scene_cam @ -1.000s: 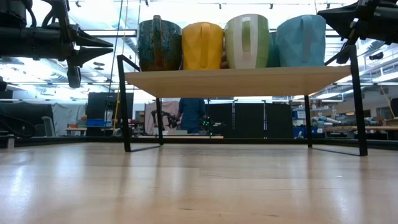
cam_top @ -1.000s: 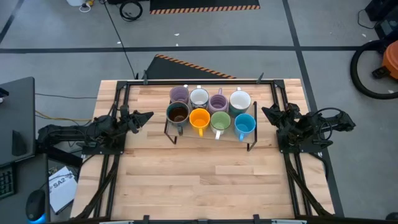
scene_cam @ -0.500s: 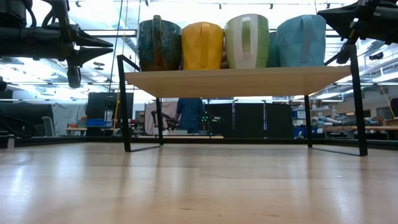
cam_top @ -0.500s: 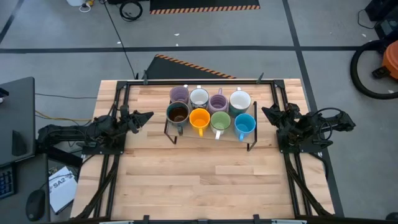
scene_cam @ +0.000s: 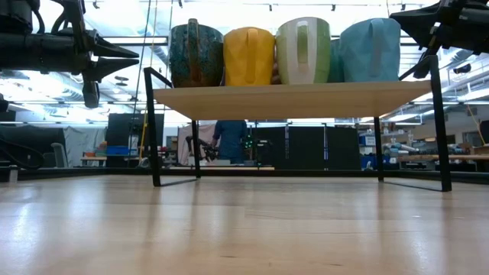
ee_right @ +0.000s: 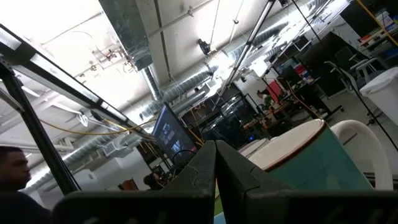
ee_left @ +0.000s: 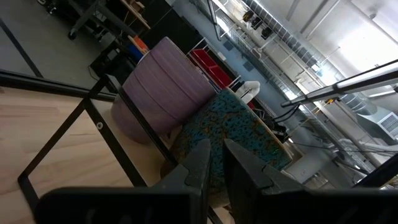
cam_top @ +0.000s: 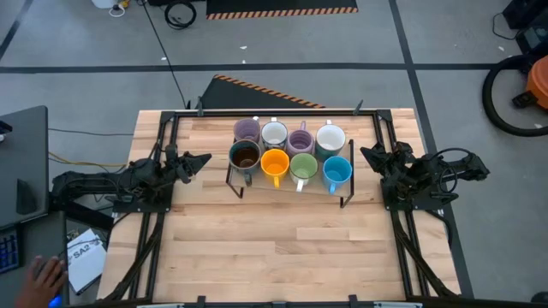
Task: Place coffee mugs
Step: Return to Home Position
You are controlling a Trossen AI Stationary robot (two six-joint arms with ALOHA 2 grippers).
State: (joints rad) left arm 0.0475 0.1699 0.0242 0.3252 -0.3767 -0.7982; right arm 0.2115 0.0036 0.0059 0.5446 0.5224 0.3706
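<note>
High view: all eight coffee mugs (cam_top: 275, 162) sit in two rows on the shelf (cam_top: 349, 186) at the back of the desk (cam_top: 274, 257). The left hand (cam_top: 202, 159) and right hand (cam_top: 366, 154) flank the shelf, near it but apart.

Low view: front row upright, blue mug (scene_cam: 370, 50) close to the shelf end.

Left wrist view: left hand looks closed bar a slit, we think. It holds nothing and faces the speckled teal-blue mug.

Right wrist view: right hand pressed together, empty.

Risk, we judge: a sideways swing during retreat clips a shelf leg and jolts the end mugs off.
</note>
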